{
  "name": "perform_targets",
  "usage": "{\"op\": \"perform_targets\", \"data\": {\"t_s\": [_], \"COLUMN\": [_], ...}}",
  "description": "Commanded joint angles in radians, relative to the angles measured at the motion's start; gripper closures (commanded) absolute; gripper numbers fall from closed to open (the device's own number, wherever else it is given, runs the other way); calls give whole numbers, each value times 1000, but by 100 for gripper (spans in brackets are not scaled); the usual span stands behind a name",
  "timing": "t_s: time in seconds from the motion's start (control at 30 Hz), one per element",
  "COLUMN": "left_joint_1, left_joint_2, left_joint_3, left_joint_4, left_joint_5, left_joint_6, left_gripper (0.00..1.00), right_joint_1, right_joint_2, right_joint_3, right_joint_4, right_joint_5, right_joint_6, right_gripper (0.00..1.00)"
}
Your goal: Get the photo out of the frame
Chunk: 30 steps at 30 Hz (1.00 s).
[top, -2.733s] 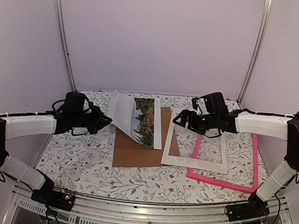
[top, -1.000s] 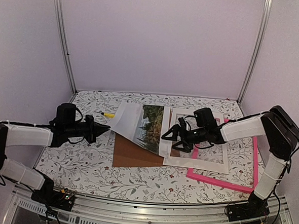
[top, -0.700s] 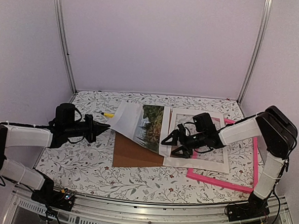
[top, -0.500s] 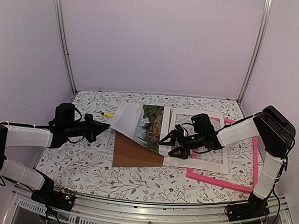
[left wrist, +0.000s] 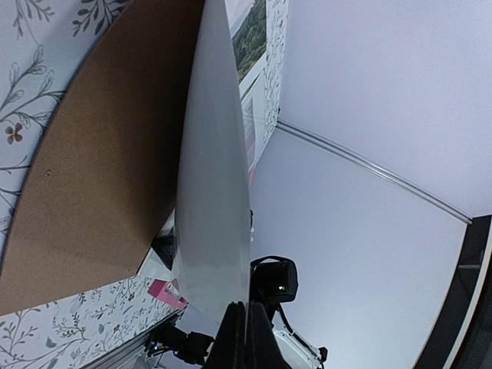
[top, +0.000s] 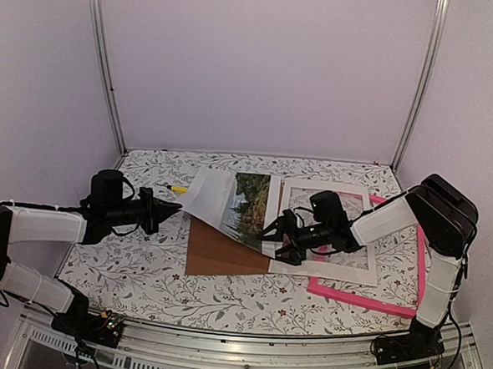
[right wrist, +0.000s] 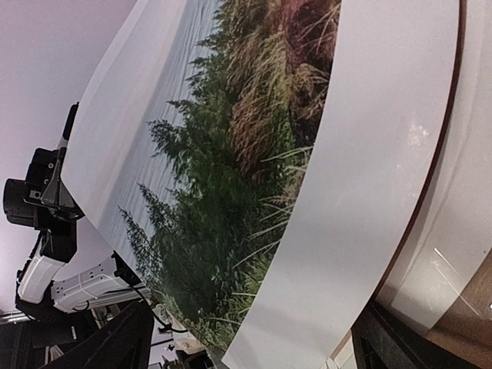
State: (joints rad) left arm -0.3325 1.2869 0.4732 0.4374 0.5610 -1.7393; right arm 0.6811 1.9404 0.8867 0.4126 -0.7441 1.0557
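- Top external view: the photo (top: 233, 202) lies between the two arms and out of the frame (top: 365, 299). The frame rests flat at the right of the worktop (top: 132, 269), partly under a white mat (top: 325, 269).
- The photo's span runs left to right, from one hand toward the other. Its left side is raised and curled. Its right edge is down on the brown backing board (top: 221, 254), at the mat's left edge.
- The left hand (top: 171, 207) is fully closed at the photo's raised left corner. The right hand (top: 277, 236) points leftward with its jaws spread wide at the photo's low right edge, and is the nearer hand to that edge.
- Left wrist view: the grey reverse of the photo (left wrist: 215, 192) narrows down into the closed fingertips (left wrist: 240, 350), so the left hand is judged to have the sheet pinched. The backing board (left wrist: 92, 169) lies flat beside the sheet.
- Right wrist view: the photo (right wrist: 231, 169) fills the picture, showing dark green trees, pale sky and a wide white border. The fingers (right wrist: 115, 346) stand well apart at the bottom corners, with the sheet's edge between them. Nothing is clamped.
- Judgement: the coming move turns on the right hand closing over this right edge. The sheet looks thin and glossy, and is likely to crease if pulled unevenly.
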Motion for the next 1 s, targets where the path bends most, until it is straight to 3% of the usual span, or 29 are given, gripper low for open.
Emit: {"op": "perform_targets", "data": {"t_s": [0.0,0.3,0.53,0.8,0.97], "left_joint_1": [10,11,13,12,1], "left_joint_2": [-23,-30,-40,3,16], "left_joint_3": [-12,-16,-7,83,96], "left_joint_4": [16,-25,-102,-304,-382], "left_joint_5": [17,48,68,114,97], "left_joint_6": [18,53,113,378,518], "left_gripper": [100,100,100,92,91], "right_joint_1": [6,6,6,6,6], "right_joint_2": [24,50,62,14,-15], "right_joint_3": [29,75,102,183,237], "right_joint_4": [30,27,-10,-246,-402], "right_joint_5": [-3,-4,10,128,227], "right_joint_6": [26,40,23,-131,-238], "right_gripper": [11,34,64,90,100]}}
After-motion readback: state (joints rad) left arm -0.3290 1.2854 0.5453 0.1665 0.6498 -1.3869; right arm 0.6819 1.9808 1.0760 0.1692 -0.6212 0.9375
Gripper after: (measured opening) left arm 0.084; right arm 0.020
